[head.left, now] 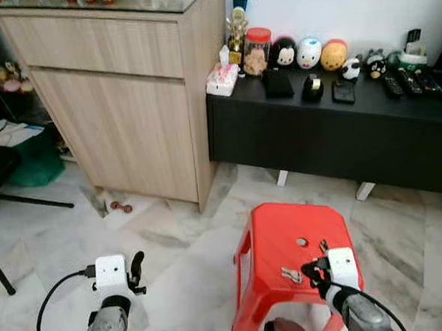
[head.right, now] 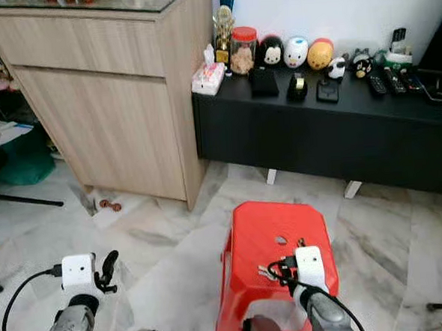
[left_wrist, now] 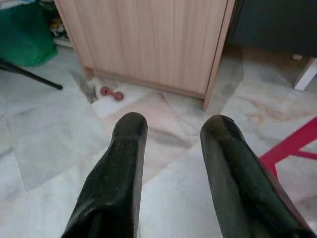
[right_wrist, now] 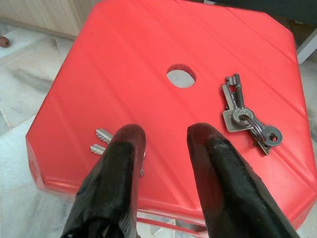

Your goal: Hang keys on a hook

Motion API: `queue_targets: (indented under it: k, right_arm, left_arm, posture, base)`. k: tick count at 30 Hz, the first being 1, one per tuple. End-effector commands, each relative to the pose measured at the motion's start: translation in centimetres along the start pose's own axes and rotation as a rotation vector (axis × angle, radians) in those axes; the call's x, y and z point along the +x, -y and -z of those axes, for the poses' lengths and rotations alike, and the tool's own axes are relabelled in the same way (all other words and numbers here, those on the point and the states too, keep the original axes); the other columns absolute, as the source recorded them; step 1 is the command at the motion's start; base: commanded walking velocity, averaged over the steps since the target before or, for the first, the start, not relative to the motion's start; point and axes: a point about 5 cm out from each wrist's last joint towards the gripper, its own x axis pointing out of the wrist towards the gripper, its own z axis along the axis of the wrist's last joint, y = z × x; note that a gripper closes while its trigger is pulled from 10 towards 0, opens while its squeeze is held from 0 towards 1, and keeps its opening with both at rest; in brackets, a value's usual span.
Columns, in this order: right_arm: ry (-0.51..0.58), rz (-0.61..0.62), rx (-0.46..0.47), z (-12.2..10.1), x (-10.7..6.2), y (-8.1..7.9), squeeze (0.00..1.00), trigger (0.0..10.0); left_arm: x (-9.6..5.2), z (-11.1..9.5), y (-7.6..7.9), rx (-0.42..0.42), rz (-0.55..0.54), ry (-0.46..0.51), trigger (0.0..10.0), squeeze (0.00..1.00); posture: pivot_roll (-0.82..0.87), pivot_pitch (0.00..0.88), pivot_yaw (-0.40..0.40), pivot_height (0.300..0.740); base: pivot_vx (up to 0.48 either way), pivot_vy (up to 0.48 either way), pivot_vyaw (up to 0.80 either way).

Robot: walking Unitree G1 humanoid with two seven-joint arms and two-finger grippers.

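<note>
A red plastic stool (head.left: pixel 285 233) stands on the marble floor in front of me. On its seat lies a bunch of keys on a ring (right_wrist: pixel 247 119), to the right of the seat's round hole (right_wrist: pixel 181 77). A second pair of silver keys (right_wrist: pixel 101 141) lies near the seat's front edge, partly hidden behind one finger. My right gripper (right_wrist: pixel 163 136) hovers open just above the seat's front, between the two sets of keys, holding nothing. My left gripper (left_wrist: pixel 171 129) is open over bare floor to the left of the stool (left_wrist: pixel 292 144).
A tall wooden cabinet (head.left: pixel 127 104) stands at the back left. A low black console (head.left: pixel 331 129) with jars, figurines and remotes runs along the wall. A small red object (head.left: pixel 121 207) lies by the cabinet foot. A green bag (head.left: pixel 37 162) and black chair legs sit far left.
</note>
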Motion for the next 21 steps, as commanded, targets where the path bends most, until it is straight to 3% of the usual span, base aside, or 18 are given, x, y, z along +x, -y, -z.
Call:
queue_targets:
  k: [1,10,21]
  right_arm:
    - [0.031,-0.003,0.000,-0.7,0.2,0.0,0.00,10.0]
    - [0.063,-0.061,-0.017,-2.1,0.8,-0.9,0.00,10.0]
    - [-0.010,-0.111,-0.066,-1.8,1.1,-1.7,0.00,10.0]
  left_arm:
    - [0.0,0.2,0.1,-0.001,0.005,-0.016,10.0,0.00]
    - [0.1,0.0,0.0,-0.001,0.002,-0.009,10.0,0.00]
    - [0.4,-1.3,-0.4,0.009,0.003,0.048,10.0,0.00]
  posture:
    - [-0.02,0.036,-0.075,0.612]
    - [-0.02,0.041,-0.075,0.612]
    - [0.00,0.090,-0.084,0.612]
  base:
    - [0.000,0.000,0.00]
    - [0.000,0.000,0.00]
    - [0.000,0.000,0.00]
